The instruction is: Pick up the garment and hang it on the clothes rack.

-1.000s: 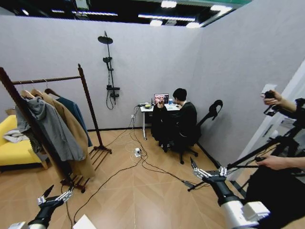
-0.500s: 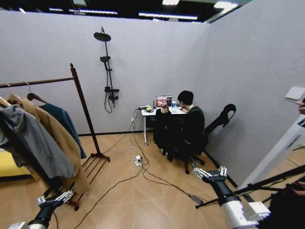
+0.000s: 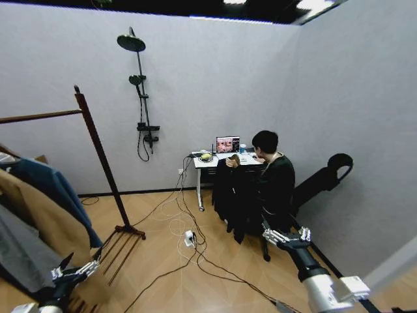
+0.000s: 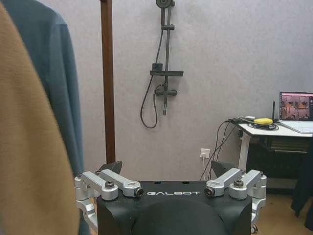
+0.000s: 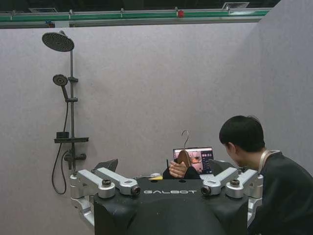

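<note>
Both grippers (image 3: 73,269) (image 3: 285,236) open; view moved forward.

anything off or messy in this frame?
Loose cables sprawl across the wood floor from the desk toward the clothes rack, a snag risk for a wheeled base. The garment is not on the rack: a seated person holds it up by its hanger. Both hands, left and right, are open and empty.

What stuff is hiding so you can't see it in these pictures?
- Garment: in the right wrist view, everything below its hanger is hidden behind the right gripper.
- Clothes rack: in the head view, the picture's left edge cuts off the rail.
- Laptop screen: head view, too small to read.
</note>
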`<state>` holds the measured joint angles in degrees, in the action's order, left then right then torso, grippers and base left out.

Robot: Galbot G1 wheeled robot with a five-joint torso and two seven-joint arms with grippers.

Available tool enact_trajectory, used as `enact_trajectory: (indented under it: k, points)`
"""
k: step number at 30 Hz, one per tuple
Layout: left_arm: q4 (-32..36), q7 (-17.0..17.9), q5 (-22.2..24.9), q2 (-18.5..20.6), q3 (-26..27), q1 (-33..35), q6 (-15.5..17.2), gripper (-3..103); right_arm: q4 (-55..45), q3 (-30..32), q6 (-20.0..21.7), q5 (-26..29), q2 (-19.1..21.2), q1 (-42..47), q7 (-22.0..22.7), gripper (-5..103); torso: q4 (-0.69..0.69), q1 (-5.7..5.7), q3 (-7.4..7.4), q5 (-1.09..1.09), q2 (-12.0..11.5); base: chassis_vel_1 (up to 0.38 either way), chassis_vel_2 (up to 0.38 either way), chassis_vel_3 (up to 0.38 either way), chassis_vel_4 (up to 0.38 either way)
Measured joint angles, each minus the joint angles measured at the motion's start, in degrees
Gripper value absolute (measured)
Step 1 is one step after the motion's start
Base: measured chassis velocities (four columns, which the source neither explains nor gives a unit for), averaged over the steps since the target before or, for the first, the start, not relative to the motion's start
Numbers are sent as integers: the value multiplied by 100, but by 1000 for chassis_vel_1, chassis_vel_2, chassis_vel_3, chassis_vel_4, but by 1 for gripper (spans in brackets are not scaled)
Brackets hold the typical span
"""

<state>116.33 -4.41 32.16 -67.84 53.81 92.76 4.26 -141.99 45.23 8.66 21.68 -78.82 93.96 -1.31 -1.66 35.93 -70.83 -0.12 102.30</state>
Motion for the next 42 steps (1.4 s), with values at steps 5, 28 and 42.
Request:
enact_trajectory:
  k: [5,28,42]
  points:
    - [1,0,0,0,1,1,0,100,30,-1,-2,0,-2,-25,0,100,2,0,0,10,0,-350,368,342,-358]
    - [0,2,0,0,2,2,0,100,-46,100,132,-100,96,-272,426,100,4,0,0,9,-1,-245,264,236,-247]
    - [0,1,0,0,1,0,0,100,625,306,311,597,469,-972,377,100,2,2,-1,12,-1,19,-25,-12,18]
